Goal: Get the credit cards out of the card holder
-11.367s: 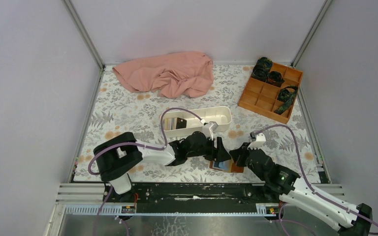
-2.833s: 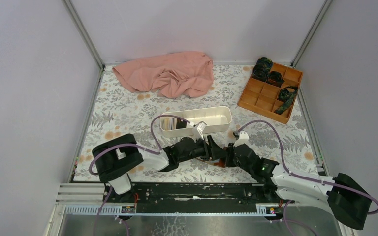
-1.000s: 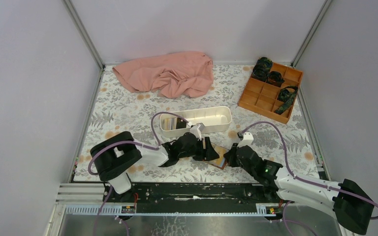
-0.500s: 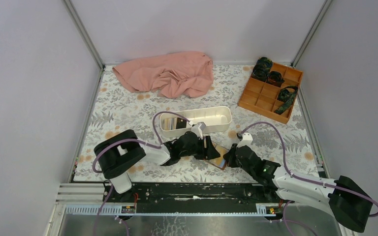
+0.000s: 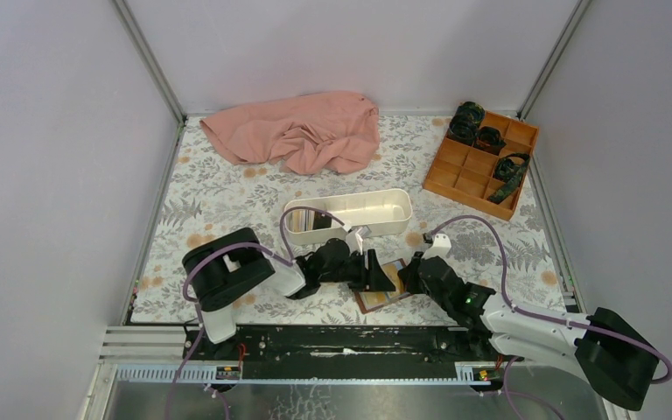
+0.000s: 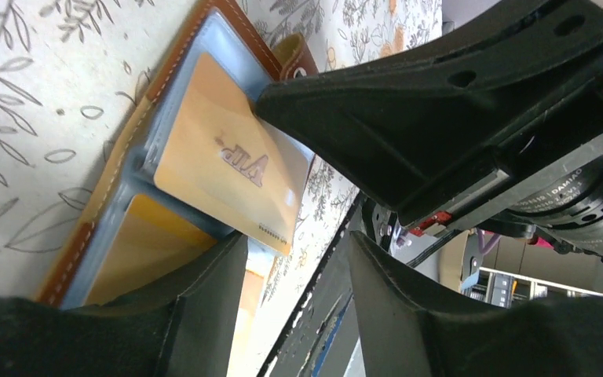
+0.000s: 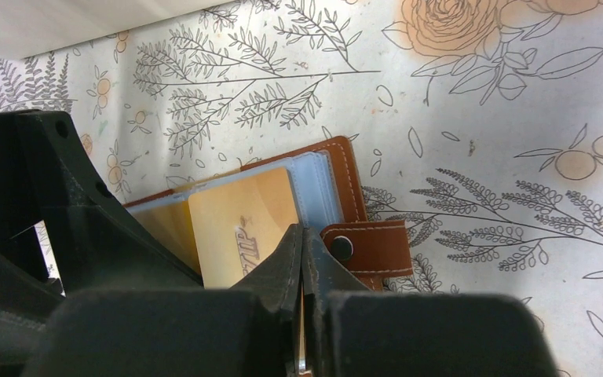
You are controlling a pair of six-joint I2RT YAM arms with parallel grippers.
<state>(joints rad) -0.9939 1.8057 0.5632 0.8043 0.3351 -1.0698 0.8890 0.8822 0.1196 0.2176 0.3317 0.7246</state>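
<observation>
- The card holder (image 7: 344, 177) lies open and flat on the desk (image 7: 479, 94), near its front edge, between the two arms.
- A yellow-orange card (image 7: 239, 228) marked VIP sits partly out of its clear sleeve (image 7: 314, 184). A second yellow card (image 6: 149, 243) is fully seated beside it.
- Right jaws: clenched and empty, with the tips pressed on the holder beside the snap tab (image 7: 369, 247), at the card's edge.
- Left jaws: released and standing apart, with the exposed card corner just ahead of the gap.
- Handling, by judgement: the card is light, thin, stiff and slick. The soft sleeve may drag along with it.
- Grip the free edge across both faces and draw it in line with the sleeve while the holder is pinned.
</observation>
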